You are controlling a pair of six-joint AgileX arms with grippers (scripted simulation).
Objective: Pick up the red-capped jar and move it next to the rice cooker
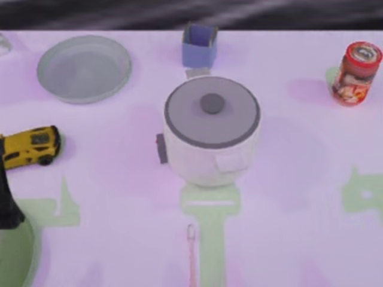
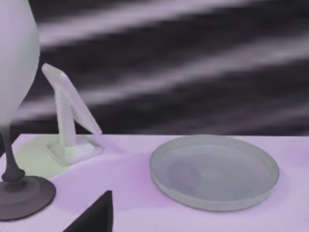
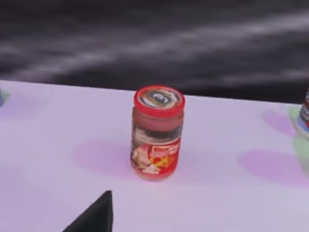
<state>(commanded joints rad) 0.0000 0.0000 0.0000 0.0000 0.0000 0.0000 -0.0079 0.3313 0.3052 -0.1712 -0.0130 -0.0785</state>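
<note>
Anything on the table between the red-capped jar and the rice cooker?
No. The top view shows only bare table between the red-capped jar and the rice cooker.

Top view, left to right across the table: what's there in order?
Yellow toy car → shallow grey plate → blue square cup and rice cooker near the middle → red-capped jar at far right.

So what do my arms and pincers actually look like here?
Little shows. The left pincer and right pincer each appear only as a plain black pointed wedge in their own wrist view. No cables or markings are visible.
</note>
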